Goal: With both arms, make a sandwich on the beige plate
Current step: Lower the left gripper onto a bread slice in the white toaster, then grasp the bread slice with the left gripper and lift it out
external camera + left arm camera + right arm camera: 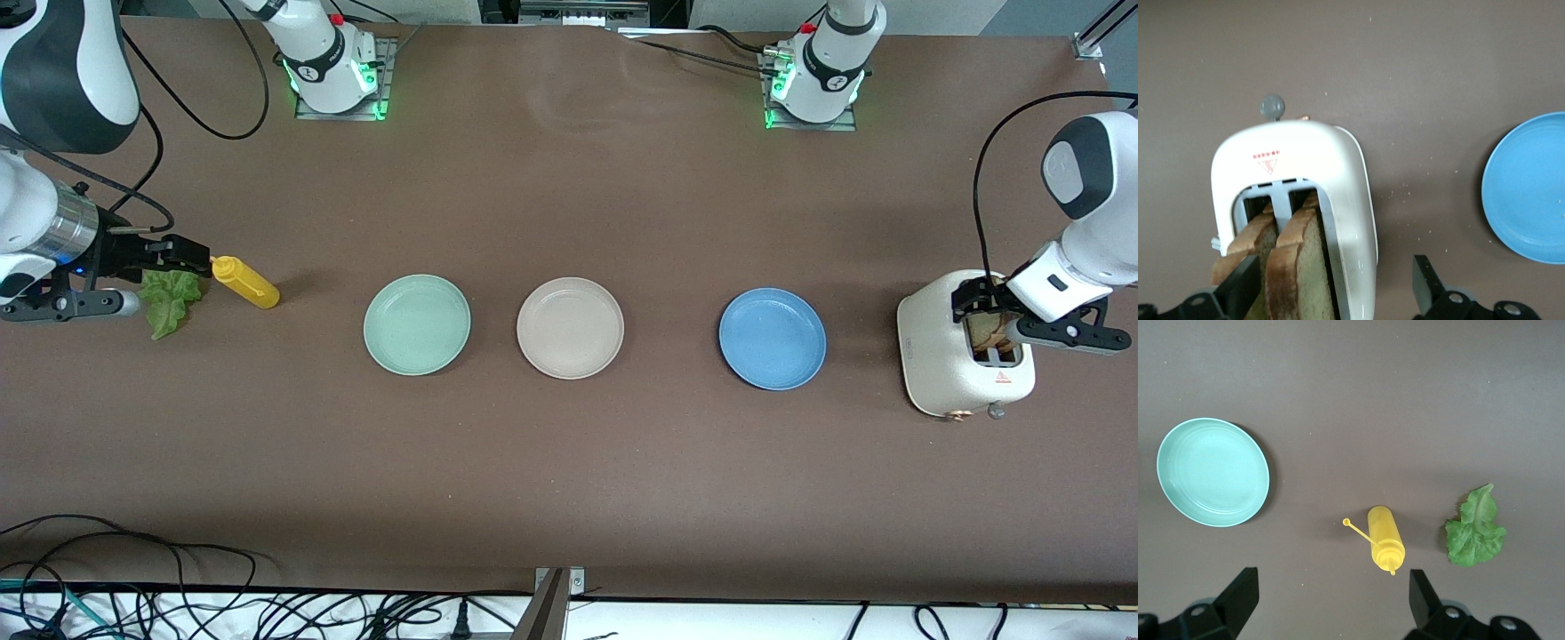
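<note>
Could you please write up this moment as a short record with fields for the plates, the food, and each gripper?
plates: mint-green plate, beige plate and blue plate in a row, all bare
bread: two slices standing in the toaster, at the left arm's end
lettuce: leaf on the table beside the yellow squeeze bottle, at the right arm's end
left gripper: open, over the toaster, one slice between its fingers
right gripper: open, over the bottle and lettuce
</note>
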### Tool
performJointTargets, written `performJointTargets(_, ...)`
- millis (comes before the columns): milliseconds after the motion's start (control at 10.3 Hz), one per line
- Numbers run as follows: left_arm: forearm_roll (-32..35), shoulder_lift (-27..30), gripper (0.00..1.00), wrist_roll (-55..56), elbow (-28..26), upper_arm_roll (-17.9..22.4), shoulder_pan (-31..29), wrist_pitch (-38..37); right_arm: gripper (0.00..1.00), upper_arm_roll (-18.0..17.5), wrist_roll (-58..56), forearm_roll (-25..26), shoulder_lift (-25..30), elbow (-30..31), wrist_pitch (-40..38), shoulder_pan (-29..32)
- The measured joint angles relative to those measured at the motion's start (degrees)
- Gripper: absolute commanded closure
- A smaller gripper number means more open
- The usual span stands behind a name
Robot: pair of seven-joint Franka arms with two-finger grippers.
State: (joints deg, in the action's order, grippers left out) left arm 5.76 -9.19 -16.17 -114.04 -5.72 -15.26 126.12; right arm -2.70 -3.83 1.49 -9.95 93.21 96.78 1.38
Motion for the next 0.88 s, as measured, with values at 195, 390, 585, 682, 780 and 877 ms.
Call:
performJointTargets(195, 0.0, 0.1, 0.00, 0.0, -0.5, 0.0, -0.5, 0.0, 0.00, 0.0, 0.0, 0.0, 0.0, 0.0, 0.0, 0.0)
performJointTargets(390, 0.0, 0.4, 0.00, 0.0, -0.9, 0.0, -0.5, 0.0, 0.00, 0.0, 0.0, 0.0, 0.0, 0.0, 0.0, 0.0)
performJointTargets(585, 0.0, 0.5, 0.05, 0.5, -1.9, -0.1, -0.8, 0.0, 0.00, 0.0, 0.0, 0.0, 0.0, 0.0, 0.0, 0.0)
performJointTargets(682, -0.1, 0.5, 0.27, 1.5, -2.5, -0.1, -1.1, 0.0, 0.00, 0.0, 0.0, 0.0, 0.0, 0.0, 0.0, 0.0)
performJointTargets(780, -0.3, 0.5, 0.51, 2.3, -3.3, 0.0, -1.3, 0.0, 0.00, 0.0, 0.0, 0.0, 0.0, 0.0, 0.0, 0.0)
performJointTargets(877, -0.5, 0.5, 0.72, 2.7, -3.7, -0.1, -1.3, 0.0, 0.00, 0.0, 0.0, 0.0, 0.0, 0.0, 0.0, 0.0)
